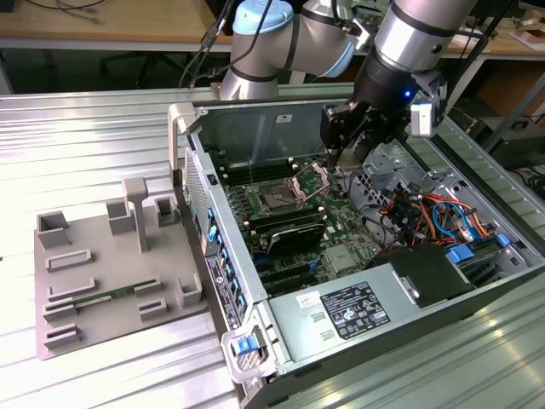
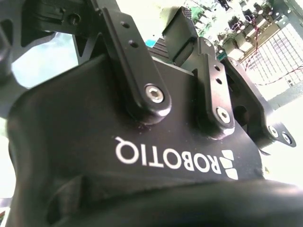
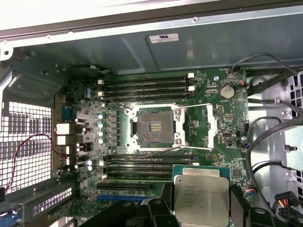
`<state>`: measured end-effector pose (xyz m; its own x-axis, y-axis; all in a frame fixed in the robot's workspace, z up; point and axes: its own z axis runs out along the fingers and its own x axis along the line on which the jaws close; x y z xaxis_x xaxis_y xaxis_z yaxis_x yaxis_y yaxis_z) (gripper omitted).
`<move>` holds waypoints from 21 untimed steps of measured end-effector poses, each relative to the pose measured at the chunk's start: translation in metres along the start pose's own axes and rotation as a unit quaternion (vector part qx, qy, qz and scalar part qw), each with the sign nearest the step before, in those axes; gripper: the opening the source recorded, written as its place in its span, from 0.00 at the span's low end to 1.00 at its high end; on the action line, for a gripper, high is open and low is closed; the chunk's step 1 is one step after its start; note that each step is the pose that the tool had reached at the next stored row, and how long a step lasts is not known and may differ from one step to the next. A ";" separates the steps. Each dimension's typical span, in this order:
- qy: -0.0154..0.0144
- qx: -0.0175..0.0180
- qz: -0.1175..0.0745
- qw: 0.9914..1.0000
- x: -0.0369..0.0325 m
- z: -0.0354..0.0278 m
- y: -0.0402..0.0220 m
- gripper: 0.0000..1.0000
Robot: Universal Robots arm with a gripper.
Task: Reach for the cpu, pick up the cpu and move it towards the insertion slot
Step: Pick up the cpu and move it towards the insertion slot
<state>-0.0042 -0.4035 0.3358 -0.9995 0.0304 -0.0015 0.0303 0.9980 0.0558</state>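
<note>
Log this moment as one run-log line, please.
gripper: shut on cpu | position: above motherboard, short of insertion slot | slot: open, empty

White lettering with a small logo runs across the black body of my end effector (image 2: 151,28) in the second wrist view; it is a maker's mark. In the first wrist view, the cpu (image 3: 201,198) carries several lines of fine print on its metal top, too small to read, and a white sticker (image 3: 164,38) sits on the case wall. In the exterior view, a white printed label (image 1: 353,311) lies on the power supply (image 1: 341,328), illegible.
</note>
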 end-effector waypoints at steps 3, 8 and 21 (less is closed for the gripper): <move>0.000 0.000 0.000 1.000 0.0000 0.0011 0.0000 0.55; 0.000 0.000 0.000 1.000 0.0000 0.0025 0.0002 0.55; 0.000 0.000 0.000 1.000 0.0000 0.0066 0.0009 0.55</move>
<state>-0.0042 -0.4022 0.3292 -0.9995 0.0304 -0.0015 0.0302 0.9980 0.0558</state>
